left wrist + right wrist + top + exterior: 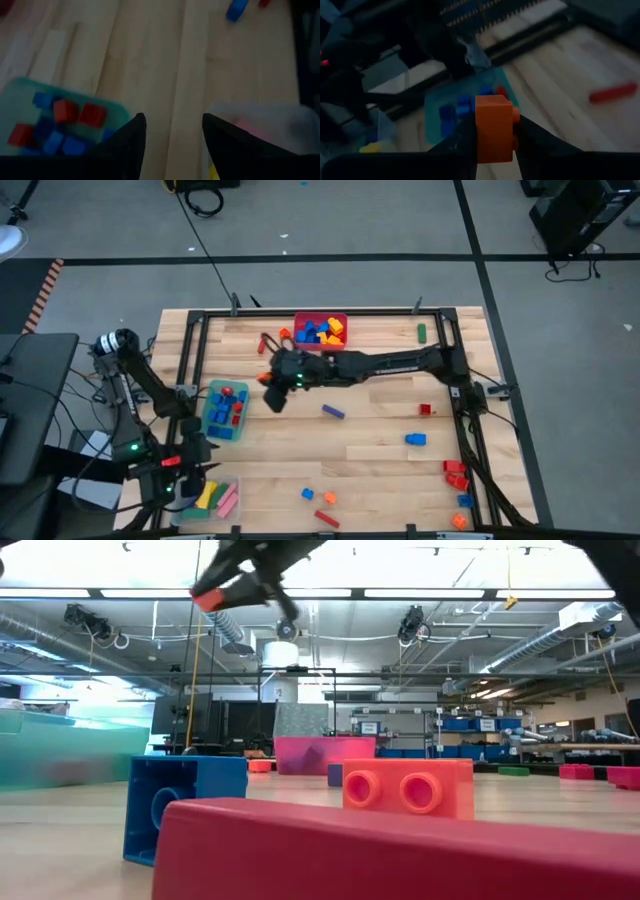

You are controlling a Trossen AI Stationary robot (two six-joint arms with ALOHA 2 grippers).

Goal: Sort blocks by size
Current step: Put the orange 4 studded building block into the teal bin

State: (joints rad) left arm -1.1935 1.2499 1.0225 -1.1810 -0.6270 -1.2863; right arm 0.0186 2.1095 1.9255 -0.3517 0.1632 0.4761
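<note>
The right gripper [492,142] clenched an orange block [493,127] between its fingers, above the wooden table [380,440]; the green bin [465,107] lay beyond.

Wrist views dim and blurred; low view glares under bright ceiling lights.

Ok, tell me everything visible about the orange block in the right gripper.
The orange block is a small, glossy plastic brick with a round stud showing on one side. It stands between the right gripper's two dark fingers, which press its opposite sides, held clear of the table. In the high view it shows beside the green bin of red and blue blocks. Nothing else touches it.
</note>
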